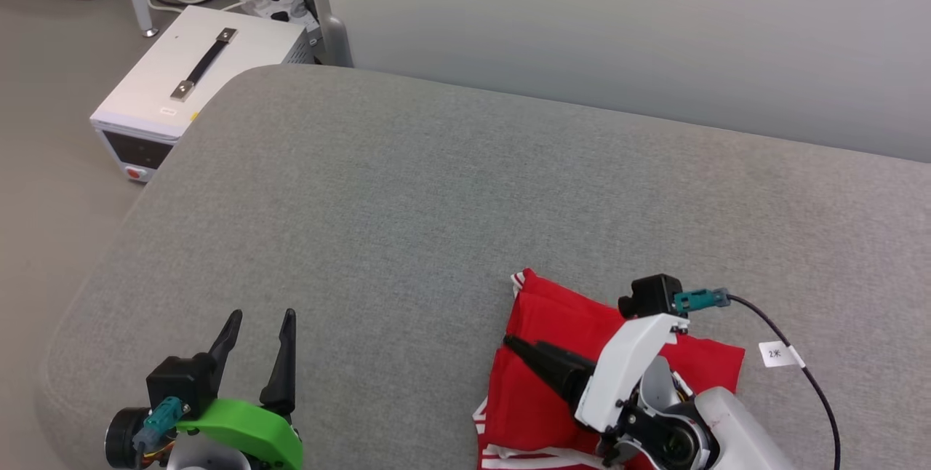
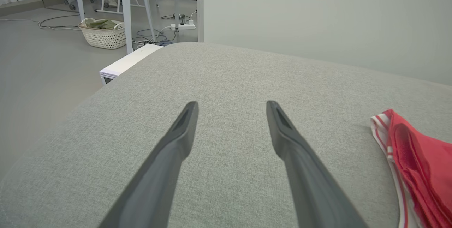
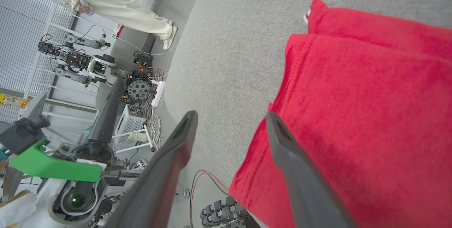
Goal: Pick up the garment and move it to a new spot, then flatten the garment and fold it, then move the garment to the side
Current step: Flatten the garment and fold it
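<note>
The garment (image 1: 542, 310) lies folded into a red bundle on the grey cushioned surface (image 1: 407, 193), low and right in the head view, with white striped trim along its near edge. My right gripper (image 1: 513, 345) hovers just above it, open. In the right wrist view the right gripper (image 3: 231, 117) has one finger over the red garment (image 3: 353, 97) and the other past the cloth's edge, with nothing clamped. My left gripper (image 1: 262, 316) stands open over bare cushion at the lower left. In the left wrist view the left gripper (image 2: 232, 103) is well left of the garment (image 2: 420, 150).
A white box with a black handle (image 1: 196, 77) stands on the floor beyond the cushion's left corner, with cables and a power strip (image 1: 280, 1) behind it. A wicker basket (image 2: 104, 34) sits farther off. A pale wall panel (image 1: 618, 26) backs the cushion. A person's legs (image 3: 134, 12) stand nearby.
</note>
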Motion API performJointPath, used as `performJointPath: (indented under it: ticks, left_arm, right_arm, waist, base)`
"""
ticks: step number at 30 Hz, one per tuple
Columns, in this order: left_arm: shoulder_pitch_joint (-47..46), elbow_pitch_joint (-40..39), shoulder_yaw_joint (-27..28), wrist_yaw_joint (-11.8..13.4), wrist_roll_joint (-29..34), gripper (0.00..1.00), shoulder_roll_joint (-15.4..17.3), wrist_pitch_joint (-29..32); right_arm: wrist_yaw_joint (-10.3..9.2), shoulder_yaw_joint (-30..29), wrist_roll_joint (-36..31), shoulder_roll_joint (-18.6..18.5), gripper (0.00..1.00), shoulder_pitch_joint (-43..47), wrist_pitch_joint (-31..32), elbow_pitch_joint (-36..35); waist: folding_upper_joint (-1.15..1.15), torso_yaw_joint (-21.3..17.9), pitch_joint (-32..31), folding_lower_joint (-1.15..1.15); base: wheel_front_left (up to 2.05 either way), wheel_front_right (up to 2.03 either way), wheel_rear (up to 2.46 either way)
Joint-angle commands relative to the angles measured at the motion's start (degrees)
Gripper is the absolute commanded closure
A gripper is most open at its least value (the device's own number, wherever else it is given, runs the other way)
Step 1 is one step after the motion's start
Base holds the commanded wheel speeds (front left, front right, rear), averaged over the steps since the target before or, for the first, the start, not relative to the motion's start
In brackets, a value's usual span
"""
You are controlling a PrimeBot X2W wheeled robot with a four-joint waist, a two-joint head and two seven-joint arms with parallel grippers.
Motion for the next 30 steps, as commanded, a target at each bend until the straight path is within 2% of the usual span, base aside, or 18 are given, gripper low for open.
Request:
performJointPath:
  ticks: [1, 4, 6, 10, 15, 19, 23, 30]
  left_arm:
    - [-0.81, -0.10, -0.13, -0.20, -0.10, 0.00, 0.28, -0.34]
    - [-0.66, -0.71, -0.36, -0.21, -0.53, 0.00, 0.25, -0.34]
    - [-0.59, -1.40, -0.54, -0.22, -0.87, 0.00, 0.13, -0.34]
    - [-0.45, -3.01, -1.27, -0.22, -1.34, 0.00, -0.09, -0.34]
    - [-0.54, -5.33, -1.61, -0.22, -2.95, 0.00, -0.98, -0.34]
    - [-0.68, -6.68, -1.70, -0.22, -4.42, 0.00, -1.53, -0.34]
    - [-0.68, -8.01, -1.17, -0.23, -4.47, 0.00, -1.96, -0.34]
    - [0.68, -10.04, -0.85, -0.23, -3.90, 0.00, -2.68, -0.34]
  right_arm:
    - [0.01, -0.44, -0.21, -0.15, 0.00, -1.10, -0.49, -0.76]
    - [0.01, -1.27, -3.73, -0.44, 0.00, -1.83, -1.12, -3.02]
    - [0.01, -1.34, -8.13, -2.26, 0.00, -2.39, -2.14, -5.40]
    - [0.01, -1.24, -16.65, -7.55, 0.00, -2.96, -5.58, -10.50]
    - [0.01, -2.42, -26.95, -15.09, 0.00, -3.01, -14.65, -15.40]
    - [0.01, -6.00, -29.82, -17.49, 0.00, -0.38, -19.35, -16.46]
    - [0.01, -11.74, -31.01, -17.40, 0.00, 2.97, -23.77, -18.15]
    - [0.01, -20.25, -33.74, -13.62, 0.00, 10.28, -30.75, -22.20]
  waist:
    - [0.00, -1.02, -0.71, 0.00]
    - [0.00, -2.28, -1.23, 0.00]
    - [0.00, -3.29, -1.58, 0.00]
    - [0.00, -5.47, -2.11, 0.00]
    - [0.00, -8.29, -2.21, 0.00]
    - [0.00, -10.22, -2.04, 0.00]
    - [0.00, -12.10, -1.42, 0.00]
    - [0.00, -14.62, -0.25, 0.00]
  base:
    - [0.00, 0.00, 0.00]
    - [0.00, 0.00, 0.00]
    - [0.00, 0.00, 0.00]
    - [0.00, 0.00, 0.00]
    - [0.00, 0.00, 0.00]
    - [0.00, 0.00, 0.00]
    - [0.00, 0.00, 0.00]
    - [0.00, 0.00, 0.00]
